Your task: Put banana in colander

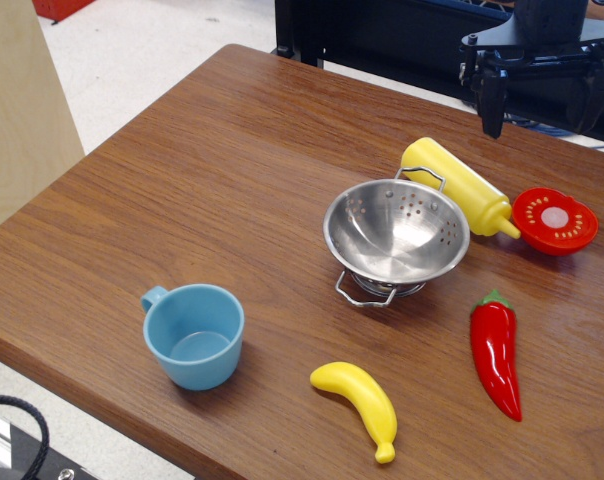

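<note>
The yellow toy banana (361,404) lies on the wooden table (212,190) near the front edge, below the colander. The shiny steel colander (396,233) stands upright and empty in the middle right of the table, with wire loop handles at front and back. My black gripper (542,105) hangs open and empty high above the table's far right corner, well behind the colander and far from the banana.
A yellow squeeze bottle (458,185) lies right behind the colander, its nozzle toward a red tomato half (554,220). A red chili pepper (497,352) lies right of the banana. A light blue cup (195,334) stands at the front left. A pale wooden panel (22,100) stands at the left.
</note>
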Available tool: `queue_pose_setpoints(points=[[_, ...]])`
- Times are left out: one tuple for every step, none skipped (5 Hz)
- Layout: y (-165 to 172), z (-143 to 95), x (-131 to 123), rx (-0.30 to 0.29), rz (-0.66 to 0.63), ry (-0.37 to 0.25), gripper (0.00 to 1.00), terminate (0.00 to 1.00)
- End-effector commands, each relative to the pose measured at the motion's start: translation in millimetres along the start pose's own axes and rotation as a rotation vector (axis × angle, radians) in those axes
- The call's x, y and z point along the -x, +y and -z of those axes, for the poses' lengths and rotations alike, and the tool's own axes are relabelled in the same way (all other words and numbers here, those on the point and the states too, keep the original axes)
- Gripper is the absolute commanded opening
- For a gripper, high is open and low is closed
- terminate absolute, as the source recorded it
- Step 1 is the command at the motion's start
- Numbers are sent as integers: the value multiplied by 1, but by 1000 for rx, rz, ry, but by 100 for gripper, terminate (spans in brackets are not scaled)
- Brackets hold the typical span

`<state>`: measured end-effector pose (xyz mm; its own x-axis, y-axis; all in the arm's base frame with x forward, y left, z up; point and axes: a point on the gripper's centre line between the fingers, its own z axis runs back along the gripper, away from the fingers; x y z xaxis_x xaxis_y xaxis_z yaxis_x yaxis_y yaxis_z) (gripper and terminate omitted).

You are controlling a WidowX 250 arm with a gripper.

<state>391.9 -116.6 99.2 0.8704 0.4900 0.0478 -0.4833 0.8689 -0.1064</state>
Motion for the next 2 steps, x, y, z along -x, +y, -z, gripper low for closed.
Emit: queue_pose_setpoints(points=[[0,0,0,0,0,0,100,0],[24,-12,35,-8,20,-27,100,0]])
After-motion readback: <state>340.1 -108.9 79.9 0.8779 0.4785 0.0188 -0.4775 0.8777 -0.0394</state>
